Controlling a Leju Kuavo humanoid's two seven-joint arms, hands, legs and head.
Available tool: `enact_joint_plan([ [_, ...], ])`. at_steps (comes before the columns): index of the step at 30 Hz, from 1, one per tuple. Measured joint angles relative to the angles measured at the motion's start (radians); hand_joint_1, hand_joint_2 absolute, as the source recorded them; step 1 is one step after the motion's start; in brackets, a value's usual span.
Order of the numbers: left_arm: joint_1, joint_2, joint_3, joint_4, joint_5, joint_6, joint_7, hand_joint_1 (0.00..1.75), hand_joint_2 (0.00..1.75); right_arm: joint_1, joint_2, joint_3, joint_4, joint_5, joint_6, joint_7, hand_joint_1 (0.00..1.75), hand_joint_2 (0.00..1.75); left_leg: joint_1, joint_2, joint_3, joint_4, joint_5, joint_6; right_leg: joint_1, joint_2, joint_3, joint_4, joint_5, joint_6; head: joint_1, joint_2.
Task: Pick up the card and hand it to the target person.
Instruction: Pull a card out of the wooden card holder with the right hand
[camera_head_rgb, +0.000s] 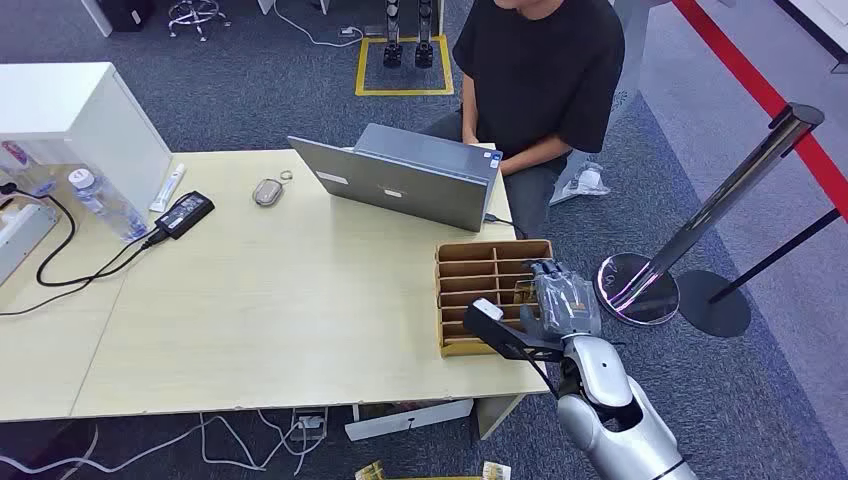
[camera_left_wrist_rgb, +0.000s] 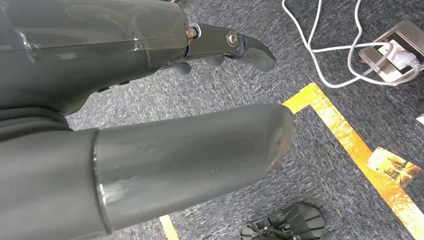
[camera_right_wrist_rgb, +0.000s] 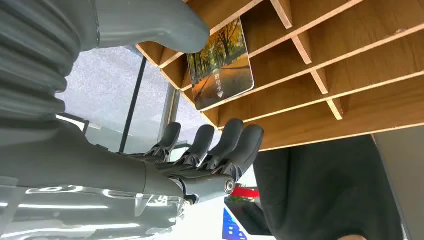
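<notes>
On the left of the table (camera_head_rgb: 250, 330) sit clutter bits: a water bottle (camera_head_rgb: 105, 205), a black power brick (camera_head_rgb: 184, 213) w/ its cable, then a laptop (camera_head_rgb: 405, 180) w/ a person (camera_head_rgb: 545, 70) in a black shirt seated behind it. None of it is in the way.

The left hand (camera_left_wrist_rgb: 150, 95) hangs down by the carpet, thumb and fingers apart, nothing in it.

Further right, near the table's right edge, is the wooden divider box (camera_head_rgb: 485, 290). The card (camera_right_wrist_rgb: 220, 62), an autumn-trees picture, stands upright in one of its slots, leaning on a divider. Which slot exactly, can't tell from the head view.

The right hand (camera_head_rgb: 562, 300) is at the box's right side; in the wrist view its fingers (camera_right_wrist_rgb: 227, 142) are lined up side by side, thumb apart above, the card between and not touched yet. So it holds nothing.

Step, I reckon: reach-in, pre-grasp. Next needs thumb and fingers brought onto the card's two faces, a pinch, then a straight lift out of the slot before turning toward the person. Risk: the thin card slips or tips flat.
</notes>
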Motion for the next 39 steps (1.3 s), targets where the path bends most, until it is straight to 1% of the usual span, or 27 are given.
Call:
enact_joint_plan([
  [5, 0.000, 0.001, 0.000, 0.000, 0.000, 0.000, 0.000, 0.00, 0.00, -0.005, 0.000, 0.006, 0.008, 0.001, 0.004, 0.001, 0.75, 1.75, 0.000, 0.000, 0.000, 0.000, 0.000, 0.000, 0.000, 0.000, 0.000, 0.000, 0.000, 0.000, 0.000, 0.000],
  [17, 0.000, 0.001, 0.000, 0.000, 0.000, 0.000, 0.002, 0.00, 0.00, -0.011, 0.000, 0.015, 0.015, 0.010, 0.019, 0.004, 1.01, 1.75, 0.000, 0.000, 0.000, 0.000, 0.000, 0.000, 0.000, 0.000, 0.000, 0.000, 0.000, 0.000, 0.000, 0.000],
  [23, 0.000, 0.001, 0.000, 0.000, 0.000, 0.000, 0.002, 0.00, 0.00, -0.013, 0.000, 0.019, 0.015, 0.012, 0.020, 0.006, 1.10, 1.75, 0.000, 0.000, 0.000, 0.000, 0.000, 0.000, 0.000, 0.000, 0.000, 0.000, 0.000, 0.000, 0.000, 0.000],
  [34, 0.000, 0.000, 0.000, 0.000, 0.000, 0.001, -0.001, 0.00, 0.00, -0.015, 0.002, 0.027, 0.024, 0.014, 0.022, 0.008, 1.11, 1.75, 0.000, 0.000, 0.000, 0.000, 0.000, 0.000, 0.000, 0.000, 0.000, 0.000, 0.000, 0.000, 0.000, 0.000],
  [39, 0.000, 0.000, 0.000, 0.000, 0.000, 0.001, -0.001, 0.00, 0.00, -0.020, 0.002, 0.027, 0.030, 0.015, 0.023, 0.007, 1.19, 1.75, 0.000, 0.000, 0.000, 0.000, 0.000, 0.000, 0.000, 0.000, 0.000, 0.000, 0.000, 0.000, 0.000, 0.000],
])
